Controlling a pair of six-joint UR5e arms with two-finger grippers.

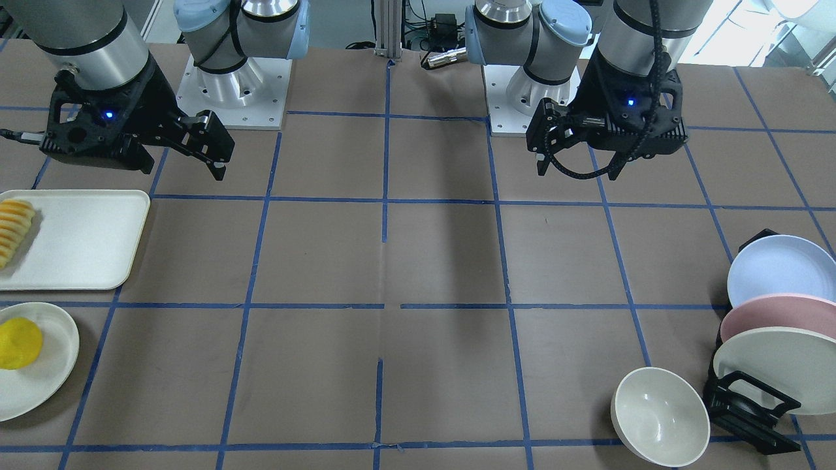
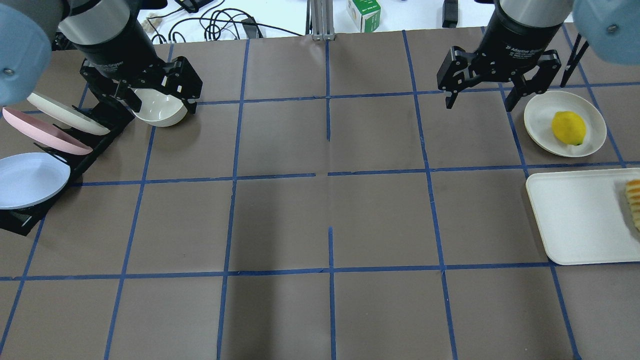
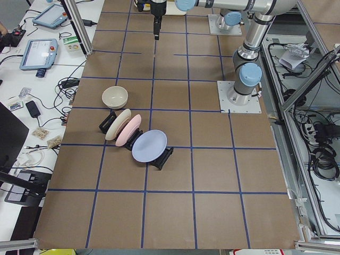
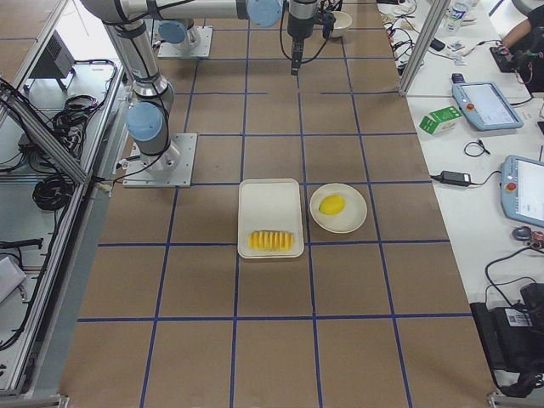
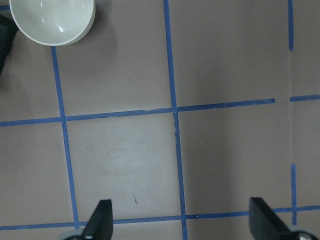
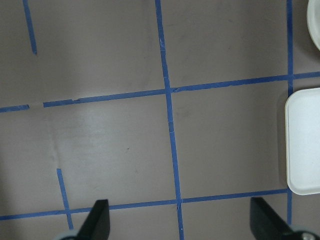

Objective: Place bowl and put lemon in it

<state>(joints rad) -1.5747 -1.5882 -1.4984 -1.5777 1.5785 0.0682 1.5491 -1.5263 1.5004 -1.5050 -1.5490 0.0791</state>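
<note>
Jaws stand apart on both arms: the left gripper (image 1: 577,166) hangs nearer the deep glossy cream-white bowl (image 1: 659,416), far left by the black plate rack (image 1: 751,408), the right gripper (image 2: 479,102) nearer the yellow oval lemon (image 2: 568,128) on its flat cream plate (image 2: 537,107), far right.

Worktop (image 2: 280,220) seen in matte brown, crossed by blue tape grid (image 2: 328,174). Bowl (image 1: 659,418) noted as glossy cream-white, unpatterned. Lemon (image 2: 568,128): bright yellow, dark green tip. Round plate (image 2: 537,117) and tray (image 2: 575,215): cream-white. Ridged bread roll: orange-yellow, banded. Racked plates coloured pale blue (image 1: 777,267), pink (image 1: 771,316), cream (image 1: 777,365); rack (image 1: 751,411) black. Left claw (image 1: 577,171) and right claw (image 2: 478,106): black, blue light lit on each.
</note>
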